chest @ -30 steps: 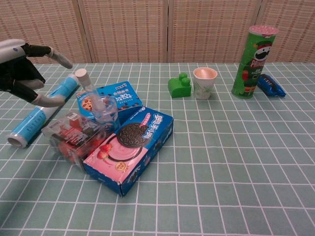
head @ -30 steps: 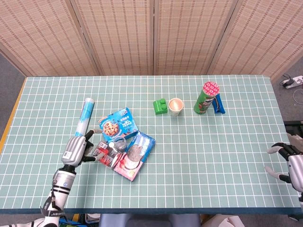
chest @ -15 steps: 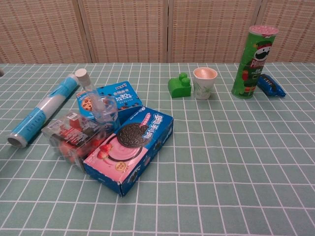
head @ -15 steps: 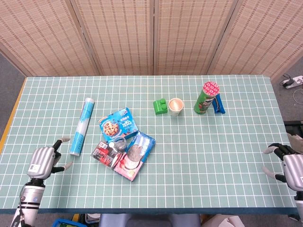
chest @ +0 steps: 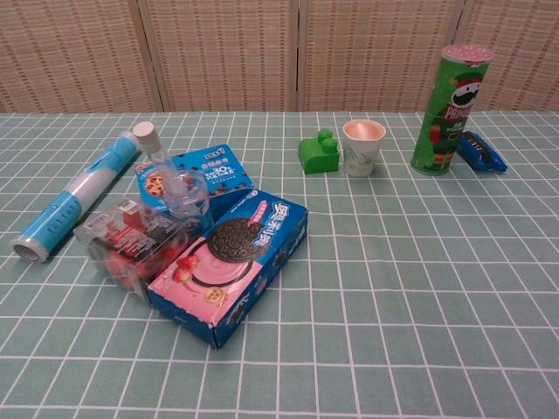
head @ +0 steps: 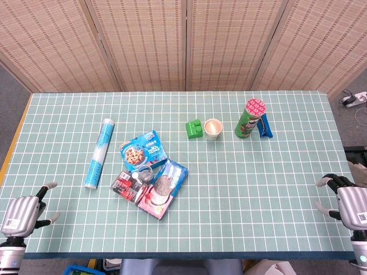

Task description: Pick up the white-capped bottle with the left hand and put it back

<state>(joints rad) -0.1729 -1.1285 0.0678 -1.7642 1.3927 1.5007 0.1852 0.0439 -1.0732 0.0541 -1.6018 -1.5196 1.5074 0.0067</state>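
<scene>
Item: white-capped bottle, standing slightly tilted among the snack packs, cap toward the blue tube, resting on the cookie pouch beside the Oreo box.

My left hand: withdrawn from the bottle to the table's near left corner, fingers apart, empty.

My right hand: near right edge, fingers spread, empty, barely shifted.

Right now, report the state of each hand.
Left hand: open, holding nothing, at the table's near left corner.
Right hand: open, holding nothing, at the near right edge.
</scene>
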